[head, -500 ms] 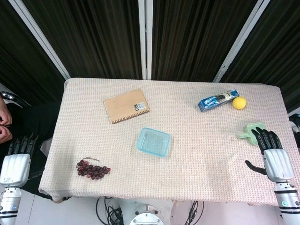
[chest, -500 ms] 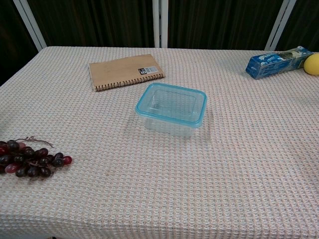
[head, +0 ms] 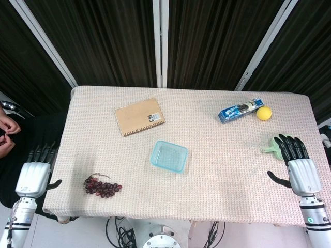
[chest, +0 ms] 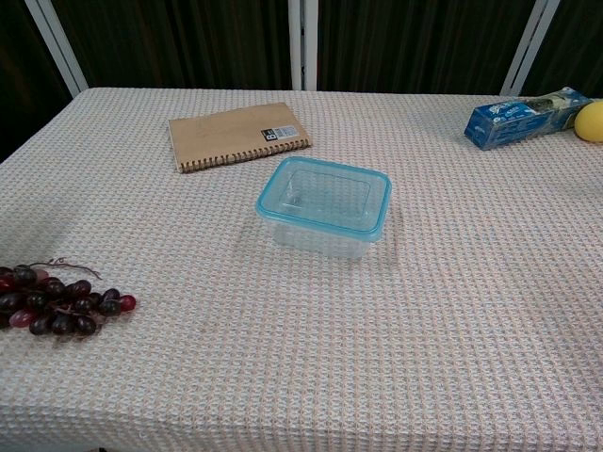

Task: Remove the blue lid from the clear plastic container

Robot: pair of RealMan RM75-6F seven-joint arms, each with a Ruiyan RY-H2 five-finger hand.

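The clear plastic container (head: 169,156) (chest: 323,218) stands near the middle of the table with its blue lid (head: 169,154) (chest: 324,196) seated on top. My left hand (head: 36,173) hovers by the table's left edge, fingers spread and holding nothing, well left of the container. Over the right edge my right hand (head: 297,168) is also spread and empty, far right of the container. Neither hand shows in the chest view.
A brown spiral notebook (head: 139,117) (chest: 238,137) lies behind the container. Dark grapes (head: 102,186) (chest: 57,306) sit front left. A blue packet (head: 240,110) (chest: 520,117) and a yellow ball (head: 264,113) (chest: 591,121) are back right. A green object (head: 280,144) lies under my right fingertips.
My left hand has moved right toward the table's left edge. My right hand has shifted slightly up and inward. The container has not moved.
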